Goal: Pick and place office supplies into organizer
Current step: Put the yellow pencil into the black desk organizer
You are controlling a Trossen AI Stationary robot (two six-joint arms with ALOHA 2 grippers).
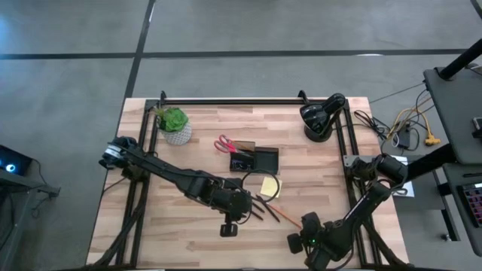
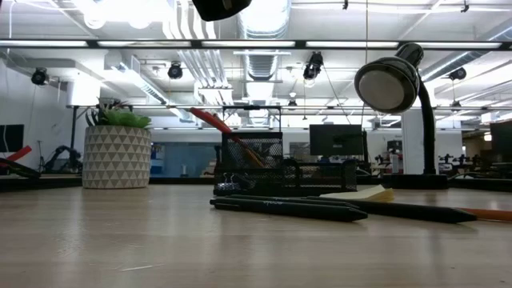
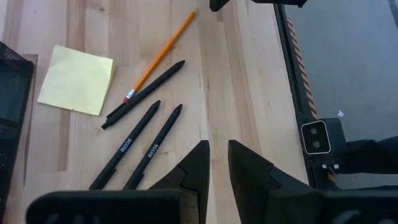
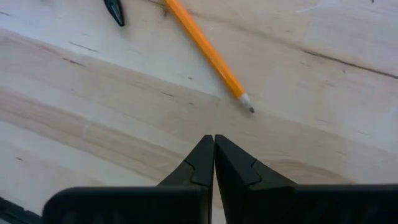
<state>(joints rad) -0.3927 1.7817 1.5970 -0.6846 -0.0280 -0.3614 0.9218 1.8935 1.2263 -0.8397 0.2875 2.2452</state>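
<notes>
The dark mesh organizer (image 1: 254, 159) stands mid-table. The red-handled scissors (image 1: 224, 144) lean in its mesh cup with the handles up, as the low view shows (image 2: 210, 120). A yellow sticky-note pad (image 3: 76, 79), three black pens (image 3: 134, 142) and an orange pencil (image 3: 160, 53) lie flat on the wood in front of it. Small dark clips (image 2: 226, 186) lie in the organizer's front compartment. My left gripper (image 3: 219, 163) hovers by the pens' near ends, open by a narrow gap and empty. My right gripper (image 4: 214, 149) is shut and empty, just short of the pencil's tip (image 4: 247, 106).
A potted plant (image 1: 175, 125) stands at the far left and a black desk lamp (image 1: 320, 117) at the far right. Black frame rails (image 1: 352, 150) run along the table's sides. Bare wood (image 1: 173, 226) lies along the near edge.
</notes>
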